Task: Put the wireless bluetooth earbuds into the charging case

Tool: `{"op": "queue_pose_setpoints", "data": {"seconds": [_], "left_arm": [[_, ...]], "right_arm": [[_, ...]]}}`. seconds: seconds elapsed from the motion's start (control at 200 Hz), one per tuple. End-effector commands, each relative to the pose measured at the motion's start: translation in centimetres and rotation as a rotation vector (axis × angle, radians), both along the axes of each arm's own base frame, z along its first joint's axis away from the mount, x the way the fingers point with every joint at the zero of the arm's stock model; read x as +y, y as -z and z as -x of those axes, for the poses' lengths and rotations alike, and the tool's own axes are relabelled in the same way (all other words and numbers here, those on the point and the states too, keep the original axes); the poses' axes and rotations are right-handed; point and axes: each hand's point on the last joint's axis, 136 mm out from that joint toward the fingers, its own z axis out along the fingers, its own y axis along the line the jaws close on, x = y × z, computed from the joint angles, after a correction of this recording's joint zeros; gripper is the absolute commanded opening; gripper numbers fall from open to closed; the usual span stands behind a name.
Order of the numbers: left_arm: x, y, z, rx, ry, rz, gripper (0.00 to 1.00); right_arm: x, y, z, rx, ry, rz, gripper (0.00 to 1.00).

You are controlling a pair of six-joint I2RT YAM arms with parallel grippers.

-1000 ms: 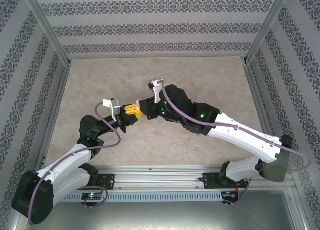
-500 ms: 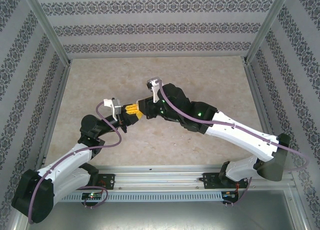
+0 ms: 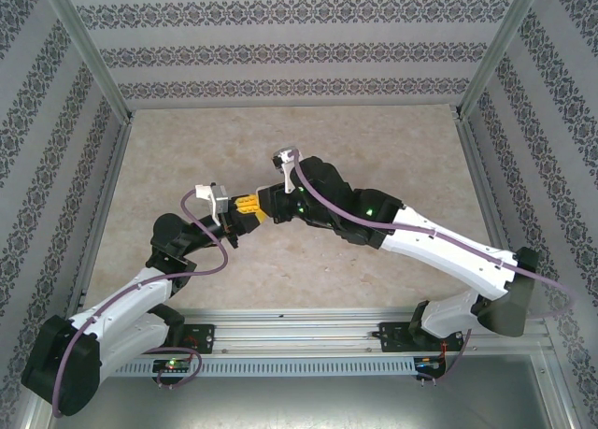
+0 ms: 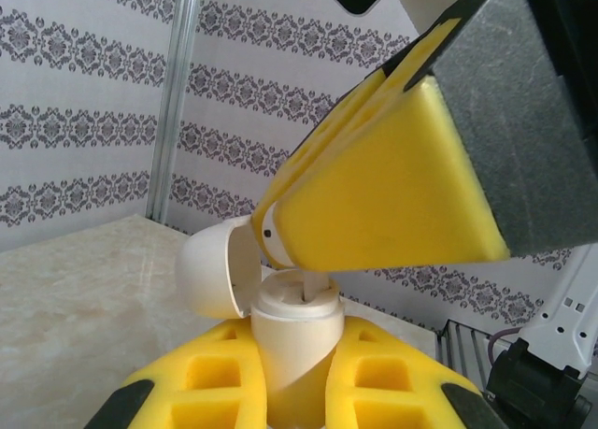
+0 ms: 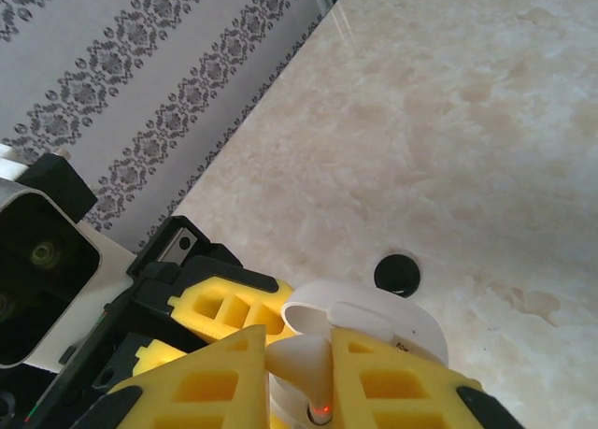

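Moved: the right gripper [image 5: 299, 350] has crept a little closer in over the left gripper [image 4: 294, 359]; the left arm has hardly shifted.
Left jaws: clamped on the body of the charging case [image 4: 294, 321], held upright between the pads, its lid [image 4: 217, 272] swung open to one side.
Right jaws: narrow, pinching a white earbud [image 5: 301, 371] directly above the left jaws, its stem already down in the mouth of the case.
Risk, tilt: the stem looks slightly off the socket line, so pressing on could jam it or lever the case askew in the left jaws.
Risk, release: if the right jaws let go before the bud seats, it may tip out over the rim.
Risk, lid: the right fingertips sit just beside the open lid and could knock it shut.
Beyond the jaws: a round black spot shows on the table [image 5: 486, 121], past the lid.
Hidden: the sockets, and how deep the stem sits, are covered by the right fingers.
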Motion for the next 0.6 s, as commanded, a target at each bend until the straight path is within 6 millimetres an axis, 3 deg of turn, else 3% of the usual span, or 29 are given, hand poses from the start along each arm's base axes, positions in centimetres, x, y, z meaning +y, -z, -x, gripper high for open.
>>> {"op": "queue_pose_setpoints", "data": {"seconds": [0.0, 0.2, 0.495, 0.595], "left_arm": [[-0.1, -1.9, 0.8, -0.088, 0.009, 0.022, 0.00], [-0.1, -1.9, 0.8, -0.088, 0.008, 0.022, 0.00], [-0.1, -1.6, 0.8, -0.077, 0.008, 0.018, 0.00], [-0.1, -1.4, 0.8, -0.071, 0.007, 0.018, 0.00]], "right_arm": [[-0.5, 2.1, -0.1, 0.070, 0.013, 0.078, 0.22], [-0.8, 2.3, -0.3, 0.094, 0.048, 0.090, 0.30], [-1.3, -0.4, -0.2, 0.076, 0.056, 0.051, 0.45], [-1.4, -1.6, 0.0, 0.070, 0.049, 0.030, 0.47]]}}
